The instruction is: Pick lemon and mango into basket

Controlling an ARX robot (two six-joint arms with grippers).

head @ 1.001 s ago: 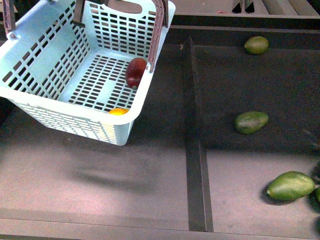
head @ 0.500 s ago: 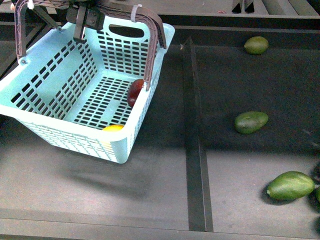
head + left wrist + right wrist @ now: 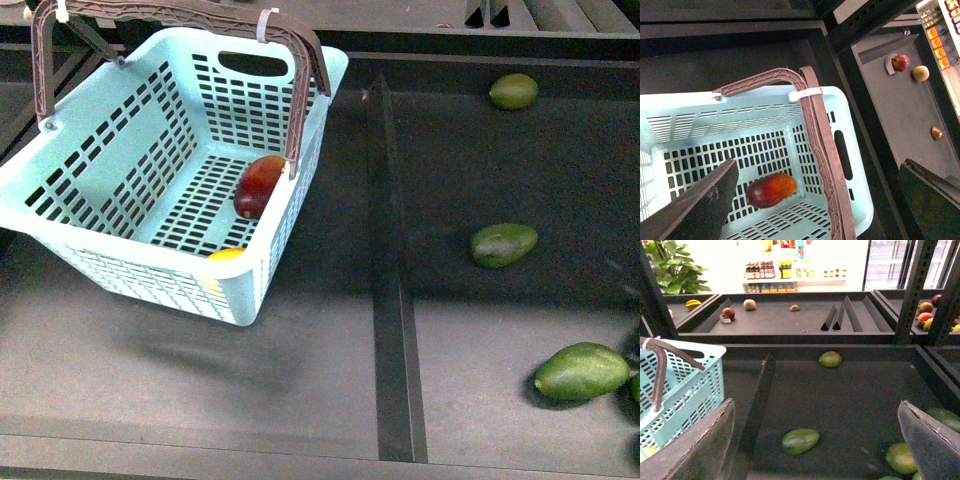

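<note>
The aqua basket [image 3: 130,268] stands on the left part of the dark shelf, its brown handles [image 3: 180,12] raised. The dark red mango [image 3: 259,185] lies on the basket floor near the right wall. The yellow lemon [image 3: 227,254] shows only as a sliver behind the front wall. Neither gripper shows in the front view. My left gripper [image 3: 819,165] is open above the basket [image 3: 852,165], over the handle [image 3: 817,120], with the mango [image 3: 771,189] below it. The lemon does not show there. My right gripper [image 3: 816,402] is open and empty over the right compartment, apart from the basket [image 3: 685,385].
Several green oval fruits [image 3: 513,91] [image 3: 503,244] [image 3: 581,371] lie in the right compartment, past a raised divider [image 3: 385,250]. The right wrist view shows green fruits [image 3: 800,440] [image 3: 830,359] and a back shelf with more fruit [image 3: 749,304].
The basket has settled lower and more level. My left gripper has let go of the handle and left the front view. The mango has rolled a little left on the basket floor.
</note>
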